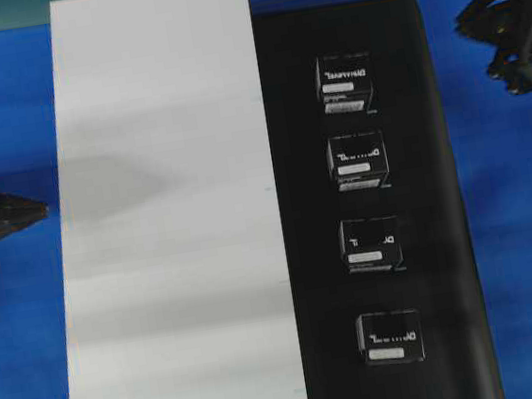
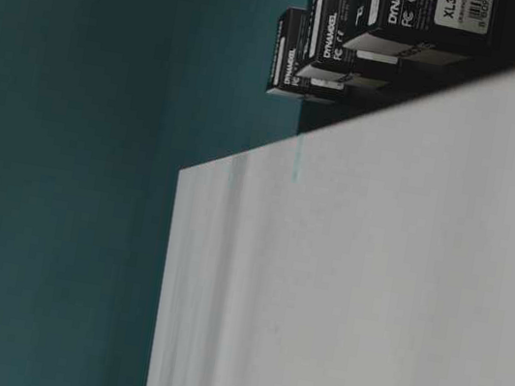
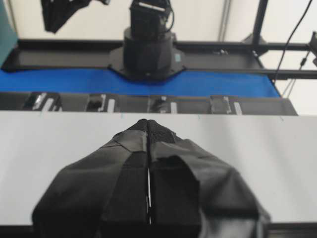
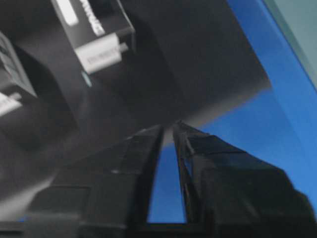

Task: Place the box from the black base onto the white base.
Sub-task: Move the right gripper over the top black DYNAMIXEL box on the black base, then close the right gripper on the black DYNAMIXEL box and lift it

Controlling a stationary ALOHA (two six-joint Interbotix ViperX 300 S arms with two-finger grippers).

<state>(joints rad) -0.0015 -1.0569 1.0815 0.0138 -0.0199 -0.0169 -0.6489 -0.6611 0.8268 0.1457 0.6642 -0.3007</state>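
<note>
Several black boxes with white lettering stand in a column on the black base (image 1: 426, 184); the farthest box (image 1: 345, 81) is the one closest to my right gripper (image 1: 512, 69). The white base (image 1: 169, 225) lies alongside the black one, on its left, with nothing on it. In the right wrist view that gripper (image 4: 168, 130) hovers over the black base's edge (image 4: 198, 74), its jaws a narrow gap apart with only blue table showing between them, and a box (image 4: 94, 29) sits ahead at upper left. My left gripper (image 3: 148, 121) is shut and empty over the white base's left edge (image 3: 257, 158).
Blue table (image 1: 522, 220) surrounds both bases. The right arm's pedestal (image 3: 148, 49) stands beyond the row of boxes. A teal backdrop (image 2: 66, 163) fills the table-level view beside the white base (image 2: 368, 299) and the boxes (image 2: 432, 20).
</note>
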